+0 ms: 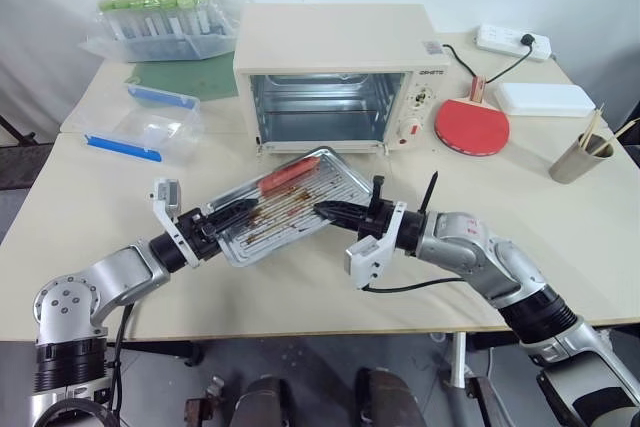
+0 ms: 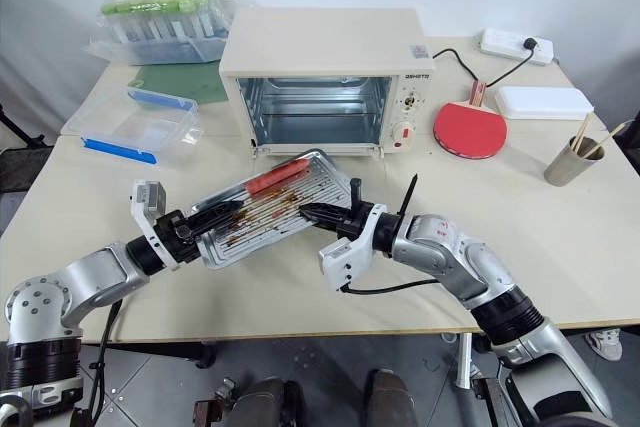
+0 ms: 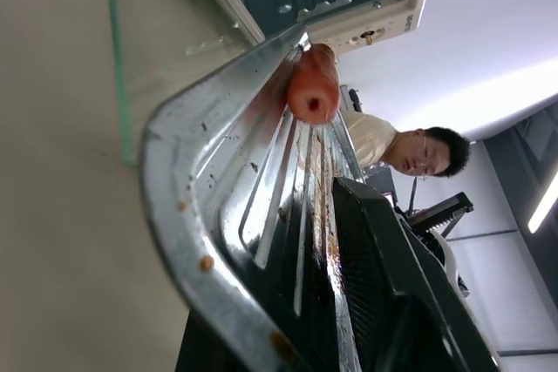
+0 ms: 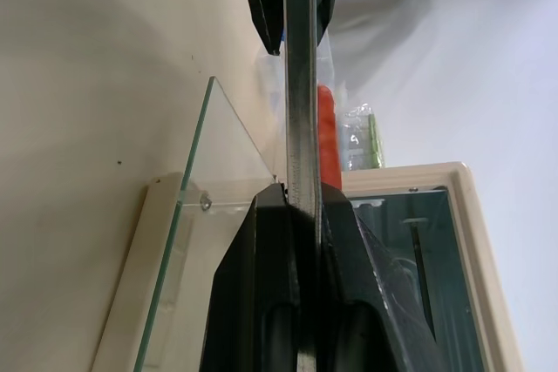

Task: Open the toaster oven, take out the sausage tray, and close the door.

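The shallow silvery metal sausage tray (image 1: 287, 204), stained brown, hangs tilted just before the open cream-white toaster oven (image 1: 335, 77). The right gripper (image 1: 326, 211) pinches one rim and the left gripper (image 1: 232, 213) is clamped on the opposite one. Its red sausage (image 1: 285, 175) could roll off if the tilt grows, and the lowered glass door (image 4: 228, 150) lies close beneath, easily struck.

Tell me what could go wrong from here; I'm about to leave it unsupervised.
The sausage tray, pinched at opposite ends by the left gripper and right gripper, is tilted, so the sausage might roll off. The door lies open beneath it and could be struck when lowering.
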